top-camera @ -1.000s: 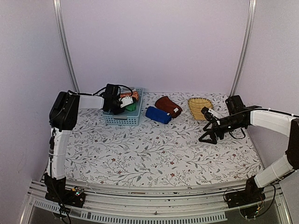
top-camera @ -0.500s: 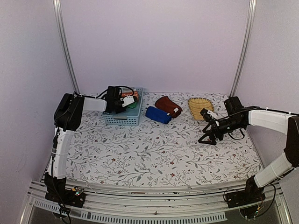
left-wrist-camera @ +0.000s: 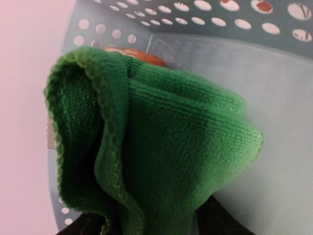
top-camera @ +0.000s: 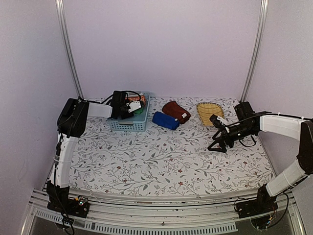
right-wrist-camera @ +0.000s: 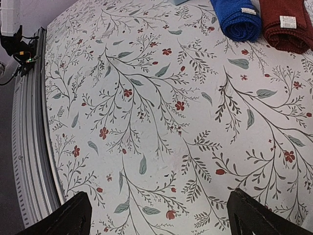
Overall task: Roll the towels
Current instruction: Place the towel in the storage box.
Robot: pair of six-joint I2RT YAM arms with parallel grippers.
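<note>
Green towel: plush terry with a scalloped hem, bunched in loose folds inside the light blue basket, a perforated plastic tub. Orange towel peeks out behind it, in the same basket. Left gripper is over the basket. Its dark fingers flank the green cloth, set wide apart; can't tell if it's pinched or let go. Dark blue towel, a ribbed roll, lies just right of the basket, with the maroon towel against its far side. Wicker tray, woven and yellow, sits well right of the basket. Right gripper is spread wide, holding nothing, over the floral tablecloth far right of the basket.
</note>
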